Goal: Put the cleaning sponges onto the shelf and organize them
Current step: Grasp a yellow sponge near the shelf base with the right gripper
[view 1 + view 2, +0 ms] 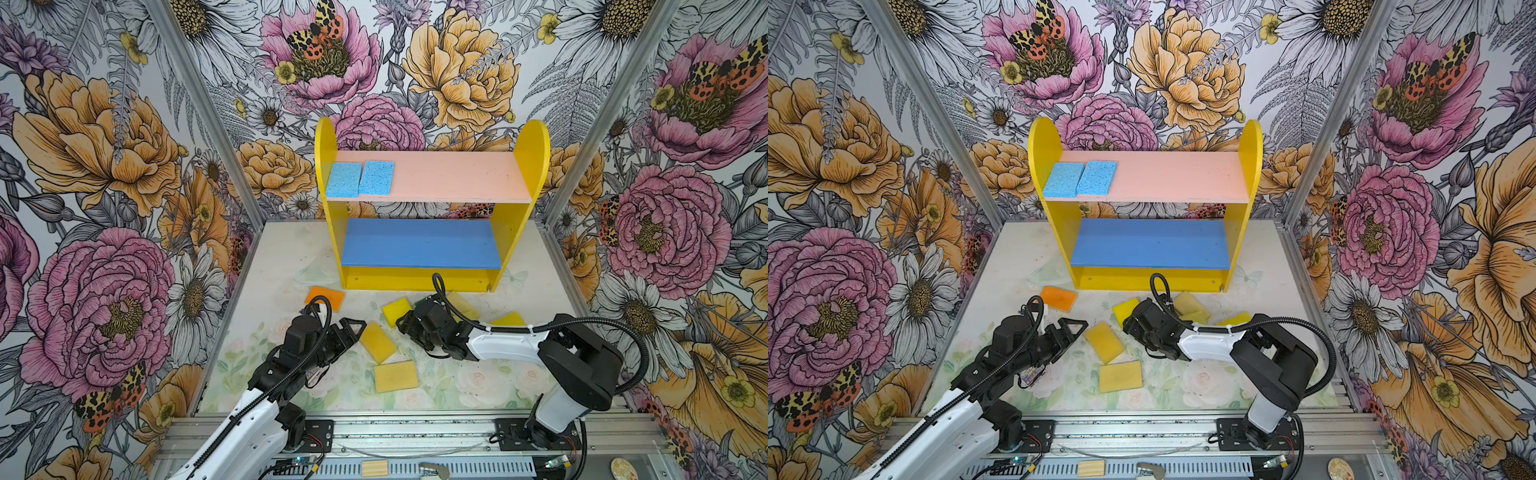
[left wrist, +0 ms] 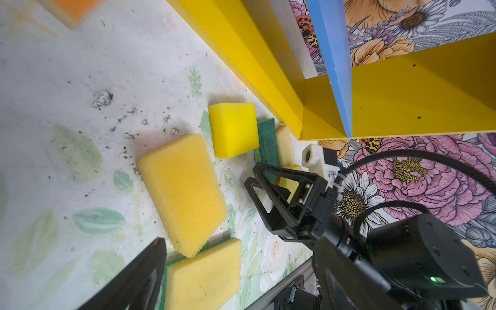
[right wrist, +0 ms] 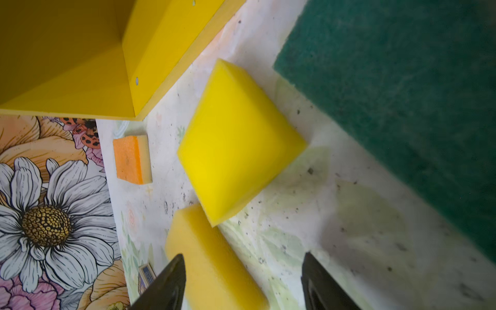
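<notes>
- Two light-blue porous rectangular sponges point(image 1: 343, 179) sat side by side on the pink top board point(image 1: 457, 174) of the yellow wooden shelf point(image 1: 534, 141).
- Your left gripper point(image 1: 357, 329) was wide open and empty, with a porous yellow foam sponge point(image 1: 377, 341) just beside its tip.
- Your right gripper point(image 3: 241, 271) gaped empty too, with a smooth bright-yellow foam sponge point(image 3: 239, 145) just ahead.

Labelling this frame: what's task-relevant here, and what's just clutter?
Job: shelf; blue sponges on pink board; orange sponge; bright yellow sponge; porous yellow sponge; green-backed yellow sponge; dark green sponge.
Lying about: wooden block; small printed packet.
</notes>
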You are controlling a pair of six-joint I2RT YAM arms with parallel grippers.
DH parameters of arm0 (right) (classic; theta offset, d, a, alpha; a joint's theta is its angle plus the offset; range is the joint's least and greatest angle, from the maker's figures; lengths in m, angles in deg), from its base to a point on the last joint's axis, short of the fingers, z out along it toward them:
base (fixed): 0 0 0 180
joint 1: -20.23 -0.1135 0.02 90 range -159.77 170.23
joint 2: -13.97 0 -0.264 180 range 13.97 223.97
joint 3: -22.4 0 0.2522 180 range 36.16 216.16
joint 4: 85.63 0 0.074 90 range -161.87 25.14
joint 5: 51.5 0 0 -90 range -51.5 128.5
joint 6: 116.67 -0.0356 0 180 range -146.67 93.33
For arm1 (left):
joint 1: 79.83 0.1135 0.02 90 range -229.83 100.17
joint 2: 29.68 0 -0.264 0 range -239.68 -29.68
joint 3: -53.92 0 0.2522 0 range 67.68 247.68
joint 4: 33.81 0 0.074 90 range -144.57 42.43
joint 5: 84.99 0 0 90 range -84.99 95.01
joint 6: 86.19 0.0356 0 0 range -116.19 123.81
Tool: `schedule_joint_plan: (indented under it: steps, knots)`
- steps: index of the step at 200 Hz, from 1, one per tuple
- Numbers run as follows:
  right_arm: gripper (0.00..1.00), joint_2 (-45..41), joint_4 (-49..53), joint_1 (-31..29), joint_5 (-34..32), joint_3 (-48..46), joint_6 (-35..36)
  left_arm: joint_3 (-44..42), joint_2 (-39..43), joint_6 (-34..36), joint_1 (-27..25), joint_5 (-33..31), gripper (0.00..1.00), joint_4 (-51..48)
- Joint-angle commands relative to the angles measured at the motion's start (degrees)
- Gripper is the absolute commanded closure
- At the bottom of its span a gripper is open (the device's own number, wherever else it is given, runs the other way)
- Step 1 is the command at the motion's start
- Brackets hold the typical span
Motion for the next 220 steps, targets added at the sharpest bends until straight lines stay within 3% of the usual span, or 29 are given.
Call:
schedule_joint_plan:
  steps: [1, 49, 93, 121, 156, 194, 220]
  knots:
    - [0.33, 2.53, -3.68, 0.03, -3.93, 2.21, -5.72, -0.49, 1.79, 2.08, 3.49, 4.18, 0.11, -2.1]
    - [0.41, 8.95, -2.77, 0.43, -4.03, 5.98, -7.08, -1.2, 2.44, 4.95, 11.21, 10.99, 0.11, -3.18]
    - [0.5, 11.74, -1.91, 0.56, -5.05, 7.9, -7.56, 0.06, 1.7, 6.31, 12.8, 12.29, 0.1, -3.16]
    - [0.63, 11.53, -1.8, 0.43, -4.63, 7.92, -7.56, 0.8, 0.26, 7.52, 13.79, 13.42, 0.1, -3.11]
    - [0.88, 9.08, -0.96, 0.71, -5.18, 6.73, -6.11, 0.65, -0.19, 7.79, 14.06, 13.68, 0.1, -2.34]
    - [0.97, 4.38, 2.9, 0.99, -4.95, 6.47, -0.26, 0.93, -0.26, 8.09, 13.86, 14.99, 0.09, -1.76]
    - [0.98, 0.6, 6.45, 1.91, 2.05, 7.75, 9.76, 2.56, -1.46, 9.91, 12.28, 17.18, 0.05, -1.23]
